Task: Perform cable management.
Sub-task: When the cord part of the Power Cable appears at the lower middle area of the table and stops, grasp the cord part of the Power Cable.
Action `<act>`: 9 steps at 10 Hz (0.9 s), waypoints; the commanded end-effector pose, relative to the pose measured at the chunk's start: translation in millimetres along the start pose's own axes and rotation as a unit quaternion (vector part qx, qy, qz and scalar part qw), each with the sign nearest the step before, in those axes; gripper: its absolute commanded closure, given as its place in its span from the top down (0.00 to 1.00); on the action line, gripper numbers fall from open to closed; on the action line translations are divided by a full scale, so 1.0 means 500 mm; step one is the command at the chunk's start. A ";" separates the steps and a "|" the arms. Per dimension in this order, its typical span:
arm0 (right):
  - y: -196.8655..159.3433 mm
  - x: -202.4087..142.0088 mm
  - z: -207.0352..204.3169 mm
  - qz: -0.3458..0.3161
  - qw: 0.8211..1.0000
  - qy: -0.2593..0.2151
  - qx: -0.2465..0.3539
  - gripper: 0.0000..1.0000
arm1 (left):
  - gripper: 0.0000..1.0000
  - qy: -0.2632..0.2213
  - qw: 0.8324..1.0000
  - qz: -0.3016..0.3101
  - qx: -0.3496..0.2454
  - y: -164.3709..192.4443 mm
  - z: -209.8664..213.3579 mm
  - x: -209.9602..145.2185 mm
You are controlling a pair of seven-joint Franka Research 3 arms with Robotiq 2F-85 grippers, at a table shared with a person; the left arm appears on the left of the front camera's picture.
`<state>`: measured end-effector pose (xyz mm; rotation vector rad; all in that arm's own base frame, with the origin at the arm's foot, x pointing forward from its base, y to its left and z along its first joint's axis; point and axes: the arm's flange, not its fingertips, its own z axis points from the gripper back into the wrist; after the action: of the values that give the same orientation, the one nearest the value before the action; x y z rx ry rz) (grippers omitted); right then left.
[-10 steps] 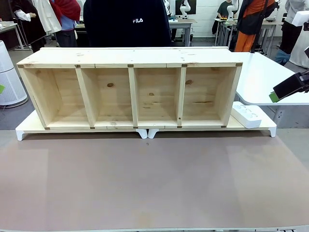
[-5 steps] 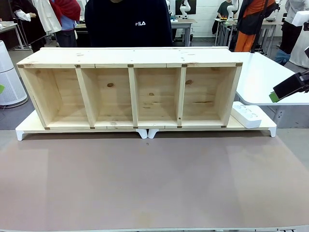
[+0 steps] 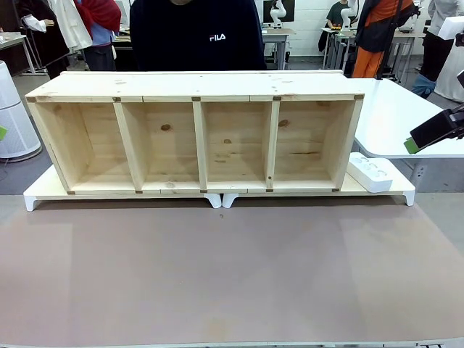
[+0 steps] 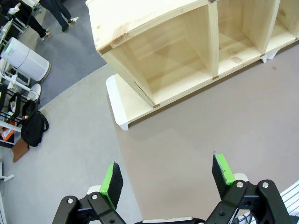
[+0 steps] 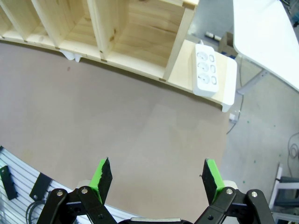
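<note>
Brown matting covers the table in the front view. At its far side stands a long wooden shelf with four open compartments, resting on a flat white board. A white power strip lies on that board, just beside the right end of the shelf. A person in a dark sweater stands behind the shelf. Right of the shelf and well apart from it, the right gripper pokes in from the picture's edge, a black finger with a green pad, hanging in front of a white side table.

From the left wrist, the left gripper hangs above the bare matting in front of the shelf's end compartment. Its two fingers stand wide apart with nothing between them. Beyond the shelf's end is grey floor, with a white appliance and a black bag off to the side.

From the right wrist, the right gripper's fingers are likewise spread wide with nothing between them, above the matting in front of the shelf's other end. The power strip, showing three sockets, lies beside the shelf's end wall, close to the board's corner.
</note>
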<state>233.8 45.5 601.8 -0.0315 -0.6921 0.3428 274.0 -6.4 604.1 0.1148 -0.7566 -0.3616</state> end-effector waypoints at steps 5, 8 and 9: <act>-0.001 0.001 0.000 0.000 1.000 -0.002 -0.001 1.00 | 1.00 -0.001 1.000 0.003 0.001 -0.001 0.001 0.001; -0.001 0.001 0.000 0.000 1.000 -0.002 -0.001 1.00 | 1.00 -0.001 1.000 0.003 0.001 -0.001 0.001 0.001; -0.001 0.001 0.000 0.000 1.000 -0.002 -0.001 1.00 | 1.00 -0.001 1.000 0.003 0.001 -0.001 0.001 0.001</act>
<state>233.8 45.5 601.8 -0.0315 -0.6921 0.3428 274.0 -6.4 604.1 0.1148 -0.7566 -0.3616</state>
